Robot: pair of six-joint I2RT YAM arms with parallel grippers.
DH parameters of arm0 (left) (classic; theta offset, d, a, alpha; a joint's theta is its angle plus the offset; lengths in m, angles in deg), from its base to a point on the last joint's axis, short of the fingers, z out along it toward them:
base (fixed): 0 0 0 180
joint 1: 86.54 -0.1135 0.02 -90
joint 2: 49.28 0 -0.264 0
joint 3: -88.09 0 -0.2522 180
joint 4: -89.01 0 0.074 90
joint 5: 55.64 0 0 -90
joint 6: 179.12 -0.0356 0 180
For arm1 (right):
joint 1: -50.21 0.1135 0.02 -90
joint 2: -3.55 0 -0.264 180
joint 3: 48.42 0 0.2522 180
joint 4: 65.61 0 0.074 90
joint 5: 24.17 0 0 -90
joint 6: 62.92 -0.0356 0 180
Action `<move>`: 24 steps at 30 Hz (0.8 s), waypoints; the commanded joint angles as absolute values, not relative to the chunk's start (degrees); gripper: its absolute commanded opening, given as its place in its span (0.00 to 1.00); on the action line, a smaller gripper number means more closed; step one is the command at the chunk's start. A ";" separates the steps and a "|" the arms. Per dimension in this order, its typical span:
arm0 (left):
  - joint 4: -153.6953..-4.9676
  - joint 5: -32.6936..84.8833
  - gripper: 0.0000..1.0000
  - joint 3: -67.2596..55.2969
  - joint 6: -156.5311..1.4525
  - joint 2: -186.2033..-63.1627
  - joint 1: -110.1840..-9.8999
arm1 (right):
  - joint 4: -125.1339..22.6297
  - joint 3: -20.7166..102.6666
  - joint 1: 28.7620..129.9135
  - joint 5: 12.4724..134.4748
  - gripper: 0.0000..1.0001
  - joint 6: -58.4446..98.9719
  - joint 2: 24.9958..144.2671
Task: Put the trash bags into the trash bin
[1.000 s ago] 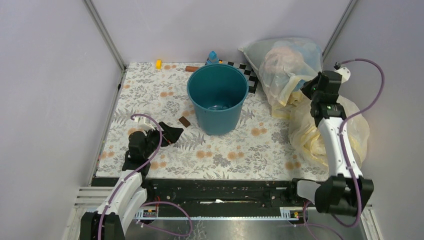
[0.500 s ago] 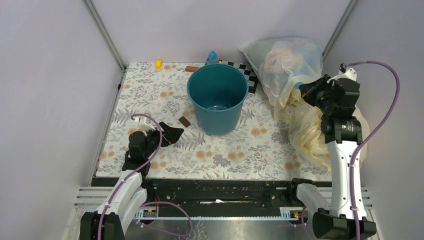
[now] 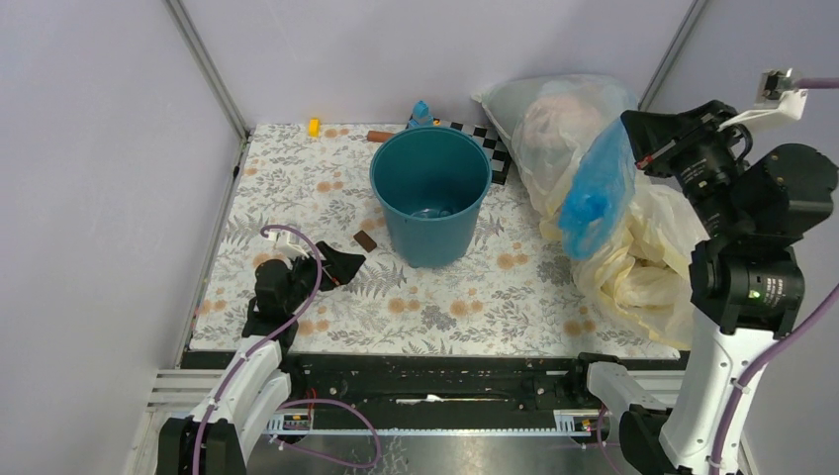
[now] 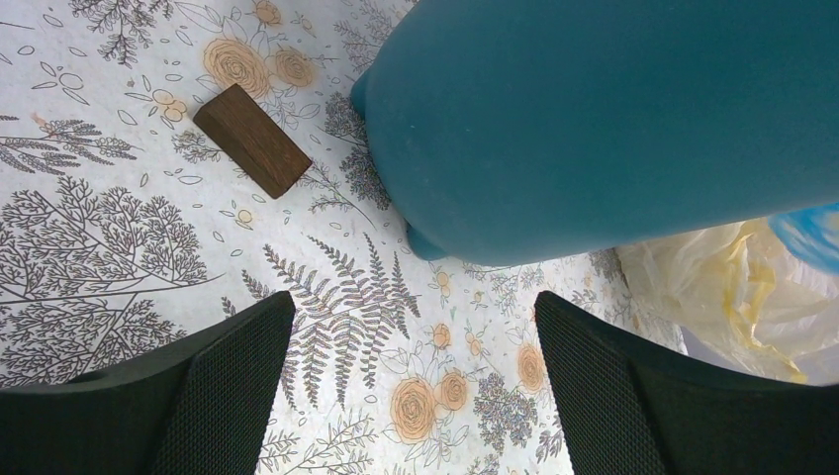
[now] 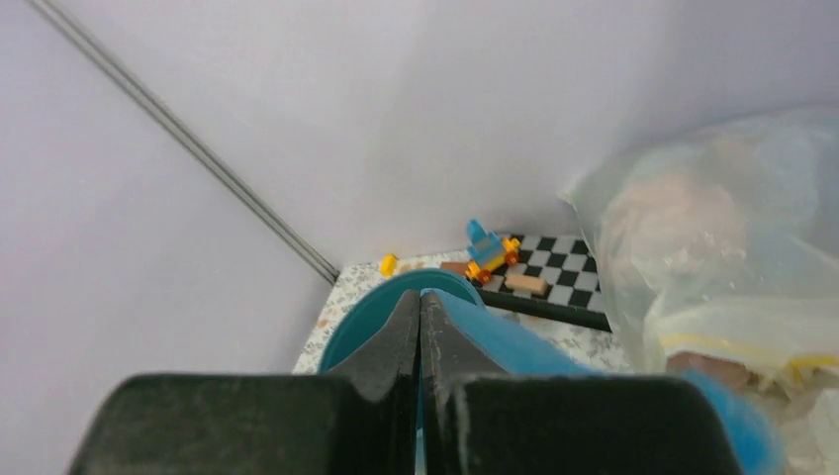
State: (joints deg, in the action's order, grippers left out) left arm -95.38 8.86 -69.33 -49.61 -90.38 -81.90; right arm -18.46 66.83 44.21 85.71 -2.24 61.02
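Right gripper (image 3: pixel 633 134) clenched on the blue bag (image 3: pixel 594 193), held high over the right side of the worktop (image 3: pixel 297 178).

Pale yellow bags (image 3: pixel 643 267) are heaped along the right edge, with a stuffed clear bag (image 3: pixel 554 119) in the far right corner behind them. The teal bin (image 3: pixel 435 233) stands upright near the middle of the far edge, apart from the blue bag, which hangs crumpled from the pinched-together fingers above the yellow bags. The left gripper (image 3: pixel 341 265) sits low toward the near left corner, jaws spread wide, holding nothing, facing the bin's wall. A small brown block (image 3: pixel 366 240) lies just beside the bin's base.
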 commanded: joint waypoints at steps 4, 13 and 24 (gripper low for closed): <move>-100.00 6.93 0.94 -69.64 -49.57 -90.50 -81.62 | -22.69 71.32 44.41 101.47 0.00 -7.03 63.67; -108.80 -0.75 0.96 -71.16 -47.00 -91.51 -81.24 | -44.41 37.56 44.41 117.38 0.00 -21.06 55.84; -121.31 -4.84 0.97 -73.61 -44.39 -94.31 -76.08 | -49.63 14.14 46.86 115.00 0.00 -20.29 53.45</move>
